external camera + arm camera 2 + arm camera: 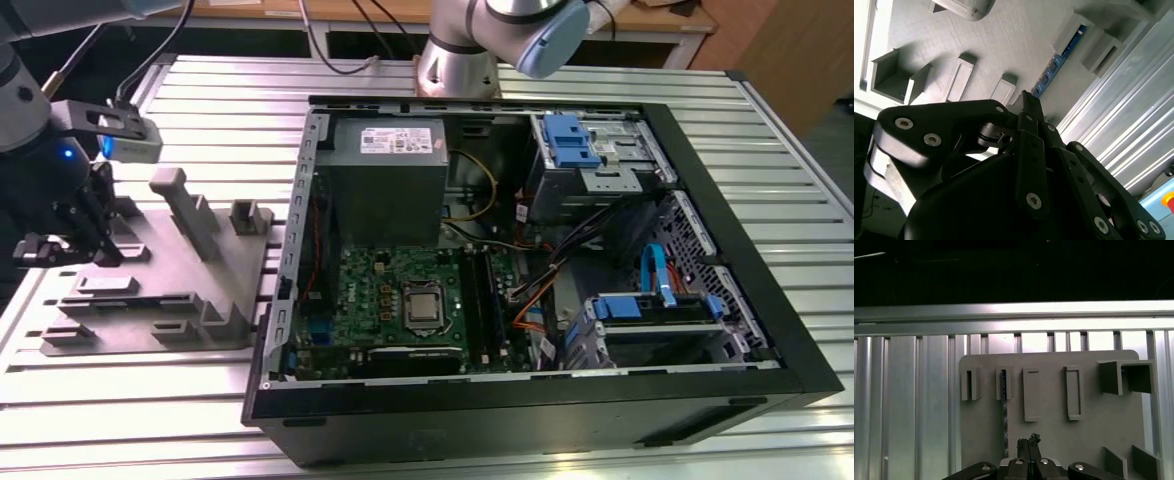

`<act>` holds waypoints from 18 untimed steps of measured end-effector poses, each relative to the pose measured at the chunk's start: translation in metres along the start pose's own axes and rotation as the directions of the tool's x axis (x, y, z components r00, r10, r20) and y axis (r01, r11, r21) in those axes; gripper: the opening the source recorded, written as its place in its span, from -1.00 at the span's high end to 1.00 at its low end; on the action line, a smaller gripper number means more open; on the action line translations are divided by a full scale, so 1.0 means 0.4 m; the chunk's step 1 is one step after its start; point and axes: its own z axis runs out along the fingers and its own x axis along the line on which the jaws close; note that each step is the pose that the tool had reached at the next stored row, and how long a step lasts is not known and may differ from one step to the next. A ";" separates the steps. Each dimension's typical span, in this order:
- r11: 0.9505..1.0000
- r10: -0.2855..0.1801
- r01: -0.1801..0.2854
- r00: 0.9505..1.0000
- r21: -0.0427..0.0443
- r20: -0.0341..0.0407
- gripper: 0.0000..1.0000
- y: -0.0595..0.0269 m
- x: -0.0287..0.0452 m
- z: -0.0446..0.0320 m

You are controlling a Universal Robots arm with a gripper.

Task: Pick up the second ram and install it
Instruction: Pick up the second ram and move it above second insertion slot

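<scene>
The second ram (1058, 61) stands on edge in a slot of the grey fixture tray (1004, 40), showing as a blue strip with dark chips. In the first wrist view the ram (1003, 410) is a thin dark line running along the tray (1094, 430). My gripper (1029, 441) hovers over the tray just beside that line, with its black fingers (1026, 107) pressed together and nothing between them. In the exterior view, my gripper (96, 250) hangs over the tray's (200, 290) side at the exterior view's left.
An open computer case (534, 400) lies at the exterior view's right of the tray, with a green circuit board (387, 290), long black slots (483, 300), a grey power-supply box (387, 170) and blue drive brackets (567, 140). Everything rests on a ribbed aluminium table (120, 400).
</scene>
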 end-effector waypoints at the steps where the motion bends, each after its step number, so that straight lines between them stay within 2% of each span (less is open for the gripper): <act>1: 1.000 -0.004 0.004 1.000 0.002 0.000 0.80 0.000 0.001 0.002; 5: 1.000 -0.014 0.014 1.000 0.008 0.000 0.80 0.001 0.012 0.009; 9: 1.000 -0.019 0.019 1.000 0.014 0.007 0.80 0.001 0.027 0.016; 12: 1.000 -0.021 0.021 1.000 0.019 0.016 0.80 0.001 0.037 0.020; 15: 0.999 -0.024 0.024 0.999 0.024 0.030 0.80 0.000 0.046 0.023; 18: 0.999 -0.028 0.027 0.999 0.027 0.039 0.80 0.000 0.055 0.028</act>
